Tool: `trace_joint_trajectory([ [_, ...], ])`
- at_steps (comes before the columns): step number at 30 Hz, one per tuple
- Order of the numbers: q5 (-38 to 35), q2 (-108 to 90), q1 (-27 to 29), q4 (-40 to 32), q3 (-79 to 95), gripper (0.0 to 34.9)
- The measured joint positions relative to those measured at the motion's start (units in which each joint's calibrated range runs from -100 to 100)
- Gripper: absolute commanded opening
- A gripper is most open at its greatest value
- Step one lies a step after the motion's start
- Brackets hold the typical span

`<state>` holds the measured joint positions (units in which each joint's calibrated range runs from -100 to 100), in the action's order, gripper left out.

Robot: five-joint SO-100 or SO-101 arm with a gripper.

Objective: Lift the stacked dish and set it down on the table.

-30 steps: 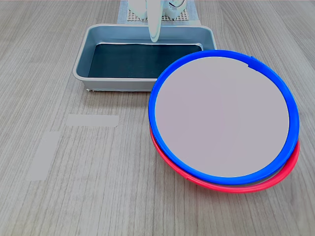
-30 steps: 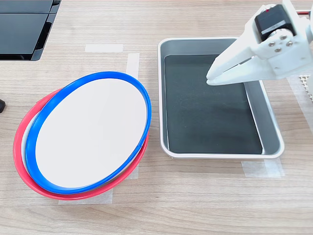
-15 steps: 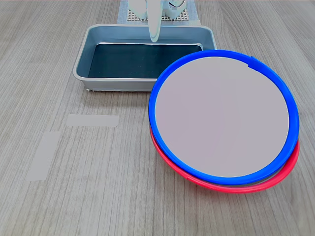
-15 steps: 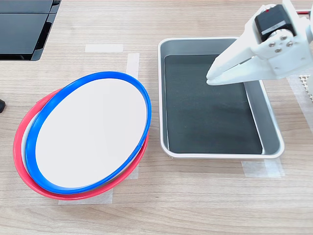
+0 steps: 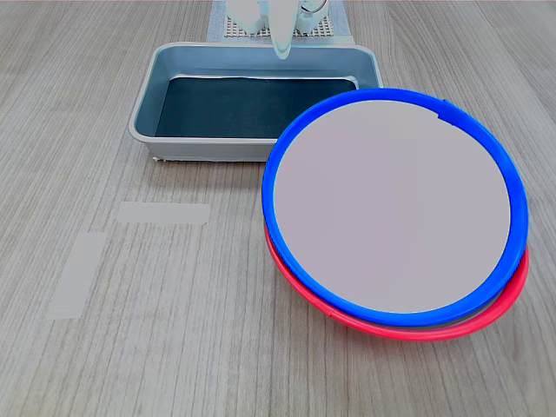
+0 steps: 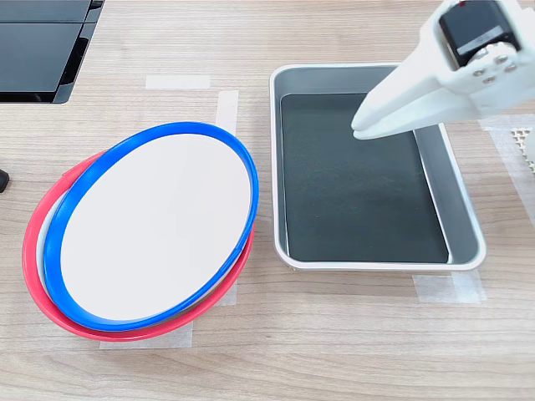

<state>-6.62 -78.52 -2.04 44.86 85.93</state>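
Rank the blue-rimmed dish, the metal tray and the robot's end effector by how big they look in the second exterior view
1. Blue-rimmed dish, largest.
2. Metal tray, somewhat smaller.
3. End effector, smallest, though cut off by the picture's edge and closer to the camera, so its true size is unsure.

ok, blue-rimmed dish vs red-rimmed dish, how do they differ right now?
Rim colour: the blue-rimmed dish has a bright blue rim, the red-rimmed dish a red one.
Position: the blue-rimmed dish lies on top, offset; the red-rimmed dish sits under it on the table.
Visibility: the blue-rimmed dish shows its whole pale inside; the red-rimmed dish shows only a crescent of rim in both exterior views.
Shared: both are round, shallow and look about the same size; neither is touched by the claw.
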Motion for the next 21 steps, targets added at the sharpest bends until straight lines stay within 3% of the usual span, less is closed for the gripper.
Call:
trace_joint_trajectory([
  [1,-0.73,6.14,-0.88,0.0,-4.63,16.1],
  [3,-1.17,12.62,-1.95,0.0,-9.98,19.8],
  [11,-3.32,44.08,-4.96,3.67,-40.65,25.0],
  [15,-4.2,51.41,-7.52,3.51,-46.64,23.5],
  [19,-4.69,59.93,-9.82,1.39,-50.09,16.2],
  [21,-4.69,62.15,-10.88,-0.16,-50.36,16.0],
])
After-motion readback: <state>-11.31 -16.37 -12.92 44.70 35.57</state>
